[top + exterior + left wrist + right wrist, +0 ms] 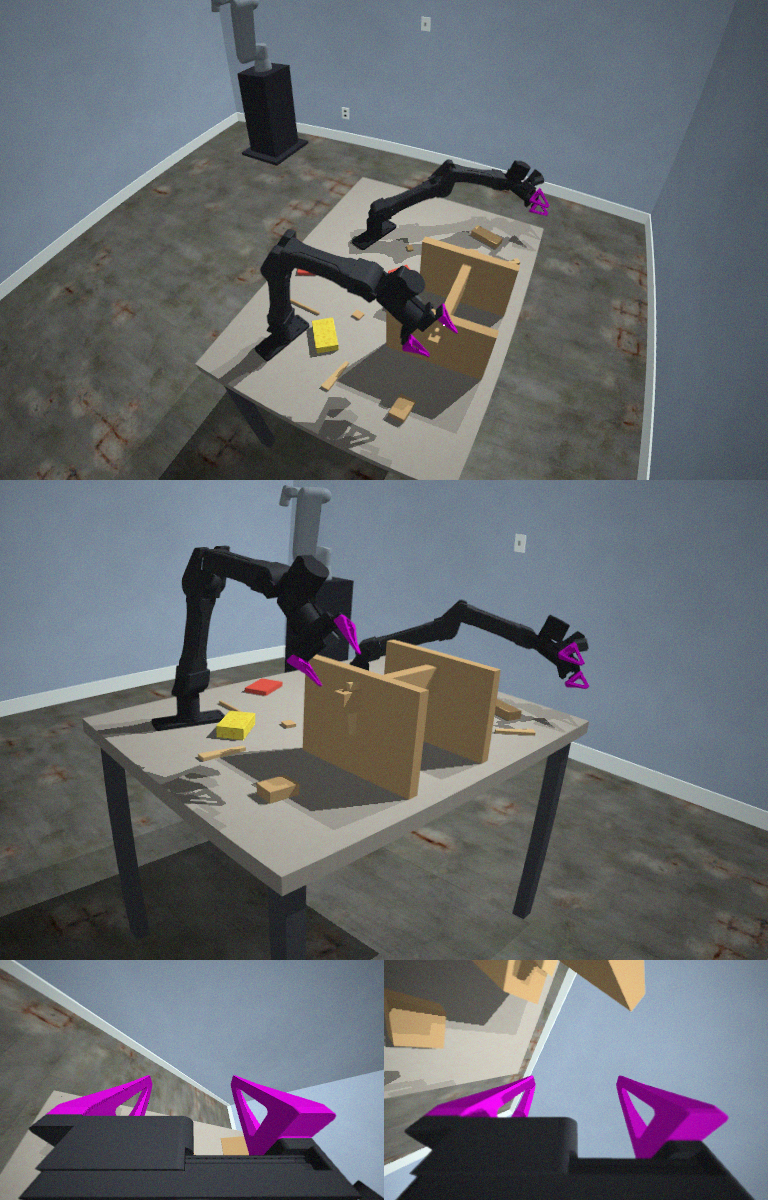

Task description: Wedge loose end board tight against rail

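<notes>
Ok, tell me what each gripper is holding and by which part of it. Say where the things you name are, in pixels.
Nothing is held: the left gripper [547, 208] [583, 675] [191, 1080] and the right gripper [442, 344] [339, 669] [575, 1080] both stand open, with nothing between their fingers.
</notes>
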Available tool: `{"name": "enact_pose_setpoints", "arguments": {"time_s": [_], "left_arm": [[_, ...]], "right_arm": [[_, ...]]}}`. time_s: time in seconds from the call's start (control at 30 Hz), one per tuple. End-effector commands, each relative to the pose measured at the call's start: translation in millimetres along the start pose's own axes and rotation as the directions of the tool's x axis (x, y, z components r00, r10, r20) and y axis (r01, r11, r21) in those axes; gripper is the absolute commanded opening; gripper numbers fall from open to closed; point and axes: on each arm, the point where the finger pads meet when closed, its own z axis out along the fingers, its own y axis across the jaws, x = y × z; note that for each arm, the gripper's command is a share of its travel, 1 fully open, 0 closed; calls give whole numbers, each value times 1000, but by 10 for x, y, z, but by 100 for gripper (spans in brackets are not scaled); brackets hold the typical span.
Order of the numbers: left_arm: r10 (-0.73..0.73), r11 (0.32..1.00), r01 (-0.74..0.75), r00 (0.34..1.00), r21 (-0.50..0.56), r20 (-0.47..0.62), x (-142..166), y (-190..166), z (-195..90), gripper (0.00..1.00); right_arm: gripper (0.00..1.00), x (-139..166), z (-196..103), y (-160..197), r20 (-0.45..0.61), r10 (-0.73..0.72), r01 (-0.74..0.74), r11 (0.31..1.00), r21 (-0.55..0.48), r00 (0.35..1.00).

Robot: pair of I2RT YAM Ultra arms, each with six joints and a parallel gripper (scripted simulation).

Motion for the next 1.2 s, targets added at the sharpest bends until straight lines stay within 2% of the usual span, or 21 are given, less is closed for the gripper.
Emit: {"name": "enact_pose_setpoints", "arguments": {"time_s": [0.0,0.53,0.57,0.6,0.77,0.83,1.03,1.17], "left_arm": [[18,1000,-18,1000,8,10,-60,-89,-22,100],[18,1000,-18,1000,8,10,-60,-89,-22,100],[101,994,-102,995,50,27,-153,-524,39,100],[80,996,-81,997,33,15,-74,-404,66,100],[139,990,-139,990,15,30,-65,-674,145,100],[129,992,-128,991,-16,20,-6,-651,160,100],[211,978,-210,977,-12,36,47,-1112,245,100],[222,975,-221,974,-17,39,51,-1211,227,100]], "right_arm": [[100,29,-38,-47,-8,2,-2,1000,14,1000],[100,29,-38,-47,-8,2,-2,1000,14,1000],[100,157,-145,-83,-36,34,-33,999,39,999],[100,102,-103,-7,-22,48,-48,999,25,999],[100,182,-187,-55,-30,180,-178,982,63,983],[100,205,-209,-45,-31,233,-230,971,72,972],[100,330,-340,-52,-40,368,-361,925,118,929],[100,352,-362,-28,-40,405,-398,909,123,913]]}}
